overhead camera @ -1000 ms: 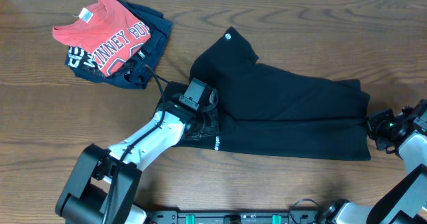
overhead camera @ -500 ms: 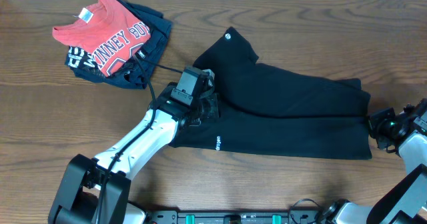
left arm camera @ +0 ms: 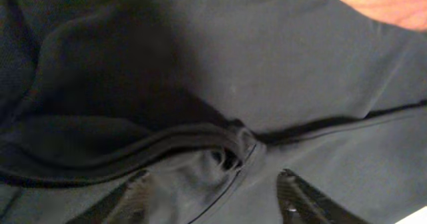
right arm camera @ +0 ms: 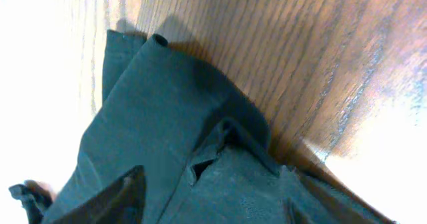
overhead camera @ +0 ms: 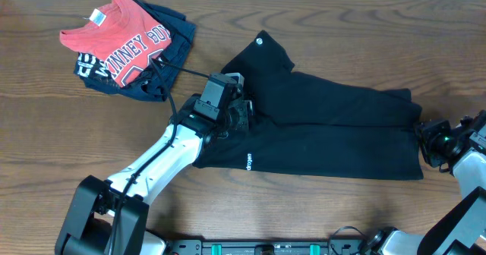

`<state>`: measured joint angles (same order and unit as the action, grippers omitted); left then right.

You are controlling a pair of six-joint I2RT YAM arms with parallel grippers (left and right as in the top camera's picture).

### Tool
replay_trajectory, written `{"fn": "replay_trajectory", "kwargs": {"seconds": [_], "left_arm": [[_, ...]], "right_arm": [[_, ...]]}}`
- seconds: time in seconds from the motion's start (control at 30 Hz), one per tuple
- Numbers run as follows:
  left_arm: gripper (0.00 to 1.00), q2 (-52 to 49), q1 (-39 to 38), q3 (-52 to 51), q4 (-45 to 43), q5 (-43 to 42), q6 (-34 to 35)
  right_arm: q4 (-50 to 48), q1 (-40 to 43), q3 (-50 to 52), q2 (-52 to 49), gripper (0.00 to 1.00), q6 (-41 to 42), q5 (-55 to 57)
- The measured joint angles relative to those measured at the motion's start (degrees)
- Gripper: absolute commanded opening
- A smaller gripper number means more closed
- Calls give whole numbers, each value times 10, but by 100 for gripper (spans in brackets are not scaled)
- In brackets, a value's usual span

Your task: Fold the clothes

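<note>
far left: a red t-shirt (overhead camera: 114, 36) lies on a navy garment (overhead camera: 173, 35) near the rear left of the counter (overhead camera: 319, 20). bare wood borders the pile on every side.

centre left: the left tool (overhead camera: 240, 112) rests over the left end of the black t-shirt (overhead camera: 334, 126), near the pile but apart from it. in the left wrist view the tool (left arm camera: 213, 184) is released. its fingers (left arm camera: 300, 197) stand apart, and a raised ridge of fabric runs between them, unpinched. the finger bases are cut off by the frame.

centre: the black t-shirt lies flat, folded lengthwise. one sleeve points to the rear and carries a small white logo mark (overhead camera: 259, 40). the front edge runs nearly straight. open wood lies in front of and behind the garment.

right: the right tool (overhead camera: 424, 139) sits at the shirt's right edge, close to the frame border, and its arm is cut off. in the right wrist view the tool (right arm camera: 213, 184) is released, with a bunched shirt corner between its fingers (right arm camera: 123, 197). finger contact with the cloth cannot be determined. the left part of that view is washed out.
</note>
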<state>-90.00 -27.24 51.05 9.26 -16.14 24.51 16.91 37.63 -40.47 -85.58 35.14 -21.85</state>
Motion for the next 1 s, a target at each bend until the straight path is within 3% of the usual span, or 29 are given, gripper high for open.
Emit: {"fn": "replay_trajectory", "kwargs": {"seconds": [0.1,0.2,0.3,0.4,0.53,0.77,1.0], "left_arm": [[66,0,6,0,35,0,-10],[63,0,17,0,73,1,-18],[48,1,24,0,109,3,-29],[23,2,24,0,123,3,-47],[6,2,23,0,107,33,-71],[6,-7,23,0,24,81,-124],[6,-11,23,0,110,75,-126]], "right_arm": [[0,0,0,0,64,-8,-4],[-2,2,0,0,55,-28,-24],[-2,4,0,0,49,-56,-57],[16,4,0,0,45,-77,-83],[33,4,0,0,42,-99,-99],[34,4,0,0,40,-112,-102],[47,4,0,0,40,-116,-96]]}}
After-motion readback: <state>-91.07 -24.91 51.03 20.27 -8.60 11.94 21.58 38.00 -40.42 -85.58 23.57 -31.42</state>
